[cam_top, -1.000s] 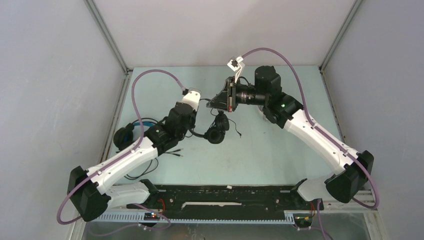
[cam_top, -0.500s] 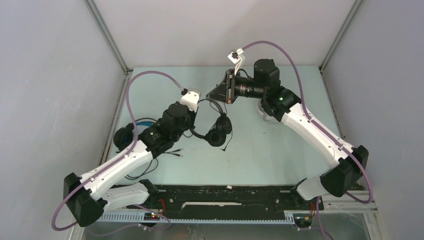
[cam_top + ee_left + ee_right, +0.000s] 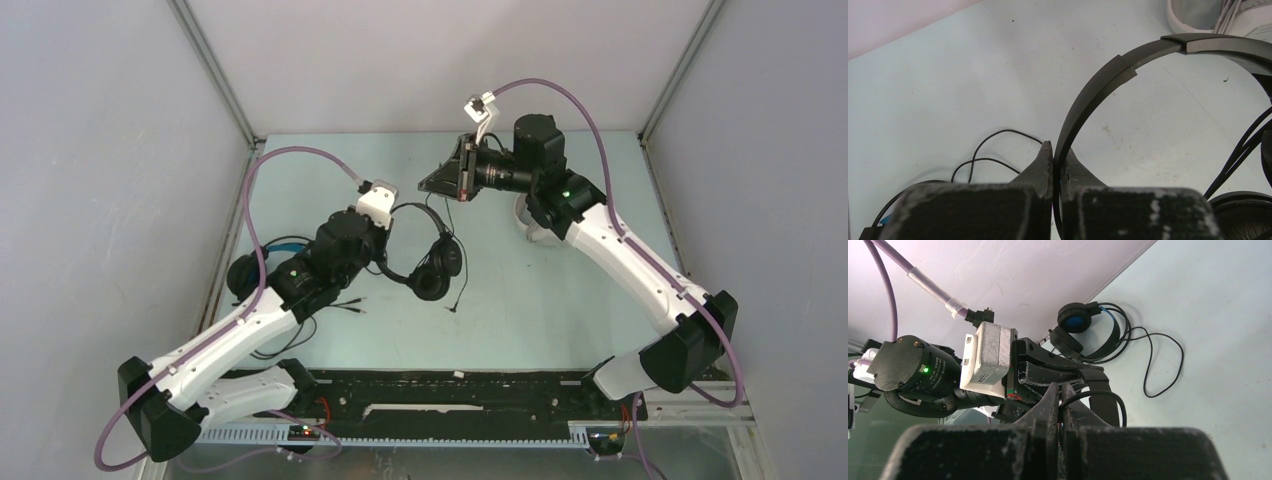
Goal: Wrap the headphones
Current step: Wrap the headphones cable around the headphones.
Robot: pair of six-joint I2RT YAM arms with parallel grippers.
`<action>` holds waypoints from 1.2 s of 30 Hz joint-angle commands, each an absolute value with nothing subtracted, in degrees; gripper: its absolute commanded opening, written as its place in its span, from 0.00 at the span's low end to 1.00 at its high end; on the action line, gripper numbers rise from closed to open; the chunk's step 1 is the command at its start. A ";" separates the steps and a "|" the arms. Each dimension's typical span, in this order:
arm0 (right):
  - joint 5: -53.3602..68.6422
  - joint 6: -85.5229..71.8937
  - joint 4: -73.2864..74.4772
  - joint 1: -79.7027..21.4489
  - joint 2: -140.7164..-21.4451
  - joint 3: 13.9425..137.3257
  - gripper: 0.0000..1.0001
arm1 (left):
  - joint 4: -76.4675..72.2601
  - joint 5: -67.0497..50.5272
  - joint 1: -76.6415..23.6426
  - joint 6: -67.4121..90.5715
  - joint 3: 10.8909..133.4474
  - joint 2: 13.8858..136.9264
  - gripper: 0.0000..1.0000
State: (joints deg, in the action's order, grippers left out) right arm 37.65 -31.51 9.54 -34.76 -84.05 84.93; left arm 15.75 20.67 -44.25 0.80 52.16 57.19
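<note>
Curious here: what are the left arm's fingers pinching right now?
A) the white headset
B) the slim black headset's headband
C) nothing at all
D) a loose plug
B: in the left wrist view the left fingers are closed on the slim black headset at its thin headband, while the white headset lies apart beyond it.

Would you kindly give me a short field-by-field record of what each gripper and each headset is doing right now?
left gripper: shut on the slim black headset, at its headband
right gripper: shut on that headset's cable
blue-lined headset: lying on the table, untouched
white headset: on the table, partly hidden by the right arm
</note>
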 commanded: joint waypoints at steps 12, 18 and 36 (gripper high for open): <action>29.22 -31.41 8.14 -32.66 -79.04 84.11 0.00 | 17.12 18.87 -44.78 0.09 52.95 55.63 0.00; 29.67 -31.65 8.23 -31.65 -78.83 83.81 0.00 | 17.59 18.81 -44.82 -1.28 52.53 54.88 0.00; 23.99 -29.58 10.80 -29.32 -78.39 81.18 0.00 | 17.19 14.18 -44.95 -1.47 51.33 51.55 0.00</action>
State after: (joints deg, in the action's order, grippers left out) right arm 24.53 -30.81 12.49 -30.06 -79.44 81.21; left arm 18.70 17.45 -44.51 -0.56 52.16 53.47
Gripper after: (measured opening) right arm 0.016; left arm 0.025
